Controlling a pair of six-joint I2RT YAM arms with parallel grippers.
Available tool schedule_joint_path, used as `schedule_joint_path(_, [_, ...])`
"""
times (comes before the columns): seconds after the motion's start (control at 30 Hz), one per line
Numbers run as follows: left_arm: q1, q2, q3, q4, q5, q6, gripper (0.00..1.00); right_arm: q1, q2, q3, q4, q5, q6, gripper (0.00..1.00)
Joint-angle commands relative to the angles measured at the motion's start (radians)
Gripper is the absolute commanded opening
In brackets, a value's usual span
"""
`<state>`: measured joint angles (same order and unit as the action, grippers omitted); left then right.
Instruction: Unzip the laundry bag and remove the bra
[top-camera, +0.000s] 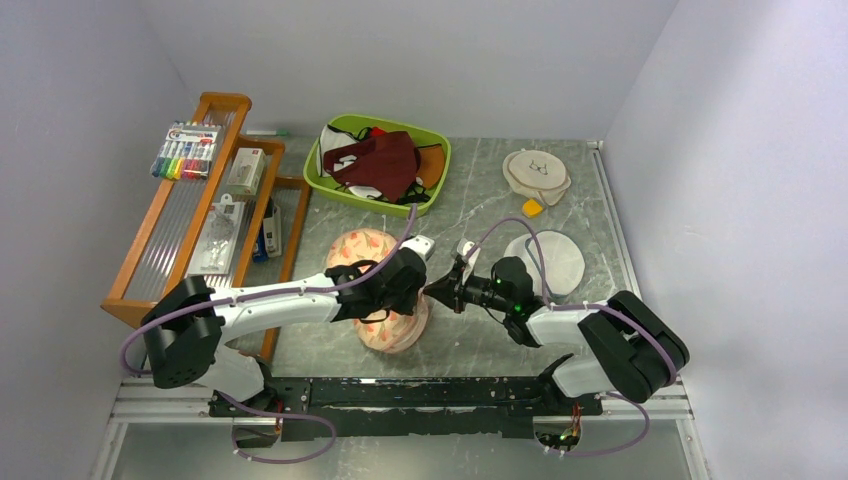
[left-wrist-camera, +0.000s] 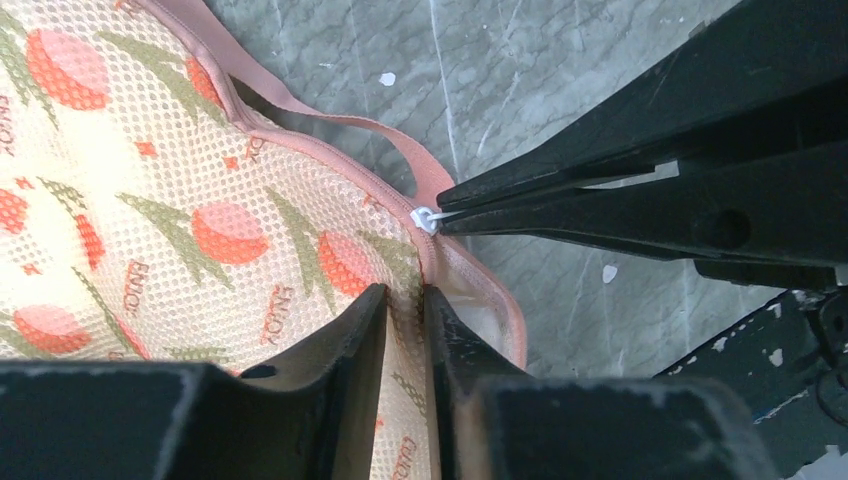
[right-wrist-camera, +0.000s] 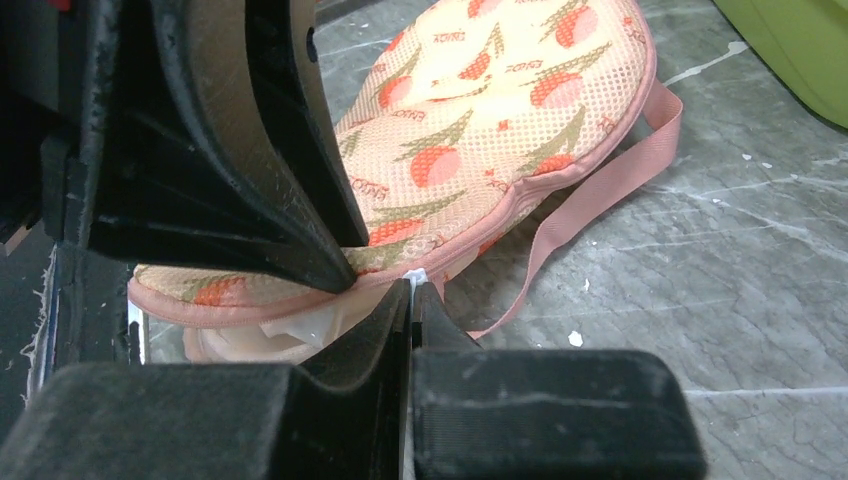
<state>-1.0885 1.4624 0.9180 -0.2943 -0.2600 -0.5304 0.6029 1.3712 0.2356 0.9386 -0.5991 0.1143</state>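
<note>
Lab test cell (plain white walls (top-camera: 400, 60), bolted arms (top-camera: 280, 300)).

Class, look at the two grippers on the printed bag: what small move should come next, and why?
Probably the right gripper should draw the white zip pull along the pink edging, away from the left gripper. The right gripper is shut on the pull, and the left gripper pinches the bag beside it, bracing the fabric.

"ENJOY" printed repeatedly in orange, on the laundry bag (left-wrist-camera: 200, 190) mesh
</note>
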Motion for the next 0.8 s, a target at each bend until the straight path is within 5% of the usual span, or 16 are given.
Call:
schedule_joint_path(0.0, [-0.005,-0.016,0.028,-0.028,-0.02,0.038,0.23,-0.005,-0.008,0.013,0.053,0.0,-0.013,0.0])
schedule_joint_path(0.1, [-0.004,-0.036,0.034,-0.03,-0.006,0.054,0.08,-0.005,0.01,0.022,0.051,0.0,-0.009,0.0])
schedule_joint_path(0.77, [-0.022,-0.127,-0.076,0.177,0.318,0.168,0.07,-0.004,0.043,0.029,0.019,0.102,-0.002,0.0])
